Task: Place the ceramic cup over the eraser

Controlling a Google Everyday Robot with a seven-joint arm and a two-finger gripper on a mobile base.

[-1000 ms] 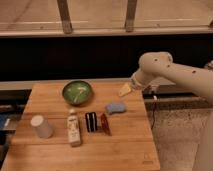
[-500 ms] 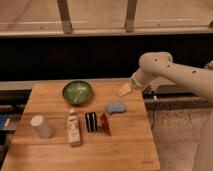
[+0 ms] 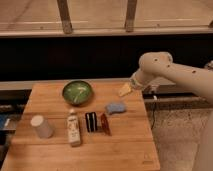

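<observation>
Wooden tabletop (image 3: 127,150) is set before a dark wall. At its left edge the cup (image 3: 42,126) is stood upright, well apart from the eraser (image 3: 91,121), which is laid between a white bottle (image 3: 74,129) and a reddish item (image 3: 105,124). Above the right rear corner the claw (image 3: 125,90) is held released, empty.

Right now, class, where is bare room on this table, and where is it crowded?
Bare: the front strip of the table, before the bottle and eraser; the back left corner beside the bowl. Crowded: the middle, around the blue pad. The gripper hangs open over the back right corner.
</observation>
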